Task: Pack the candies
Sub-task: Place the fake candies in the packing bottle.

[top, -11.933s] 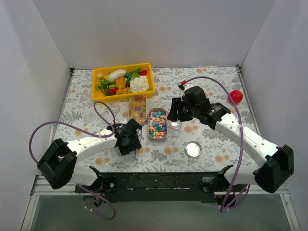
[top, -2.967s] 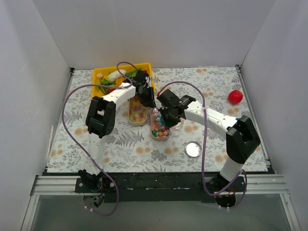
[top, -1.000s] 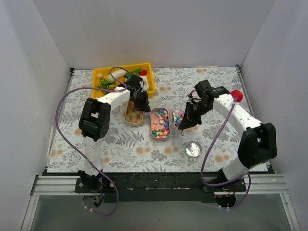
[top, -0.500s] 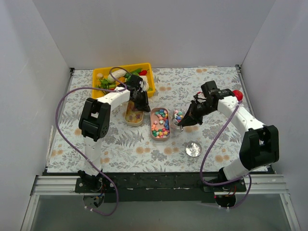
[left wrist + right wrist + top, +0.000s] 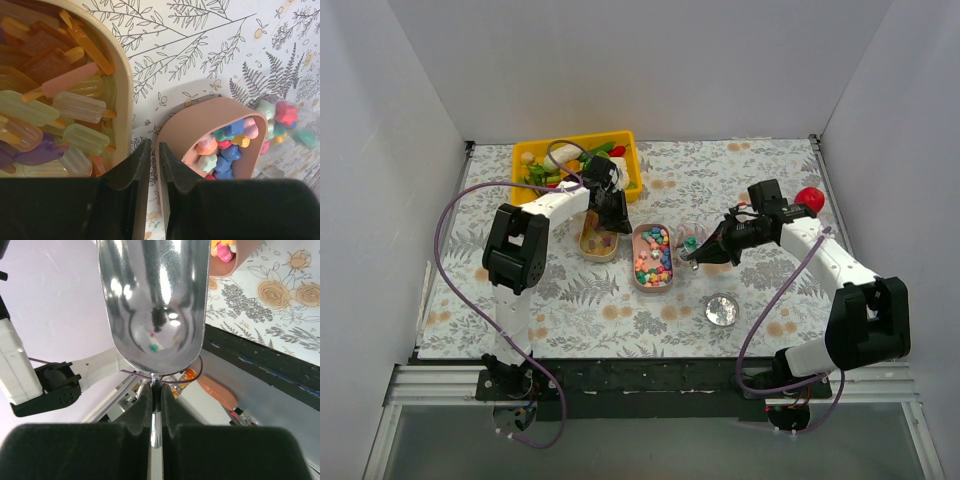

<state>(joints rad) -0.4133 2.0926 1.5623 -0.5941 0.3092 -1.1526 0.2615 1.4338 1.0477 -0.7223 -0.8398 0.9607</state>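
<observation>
Since half a second earlier, the right arm's wrist has swung slightly further right, and the left arm has kept its pose.

- **Far left:** a yellow tray (image 5: pixel 517 178) holds toy vegetables (image 5: pixel 545 172).
- **Cream container:** just in front of the tray, a cream oval container (image 5: pixel 124 95) is filled with translucent yellow-orange candies (image 5: pixel 75 107).
- **Left tool:** the left tool (image 5: pixel 154 152) hangs between this container and its neighbour. Its jaws are drawn nearly together with nothing between them, and only a narrow slit of tabletop shows through.
- **Pink container:** a pink oval container (image 5: pixel 200 120) stands just beside the cream one, apart from it, and holds pastel candies in pink, blue, green and yellow.
- **Clear jar:** to its right, a small clear jar (image 5: pixel 295 157) also contains pastel candies.
- **Right tool:** the right tool (image 5: pixel 156 392) is clamped on the handle of a metal scoop (image 5: pixel 155 300). The bowl of the scoop is held up, tipped over the jar, and carries only a couple of tiny specks.
- **Further right:** a round silvery disc (image 5: pixel 722 310) lies nearer the arm bases, and a red ball (image 5: pixel 809 200) sits near the right wall.

The tabletop (image 5: pixel 770 290) has a floral print, and plain white walls (image 5: pixel 650 60) enclose it on three sides.
</observation>
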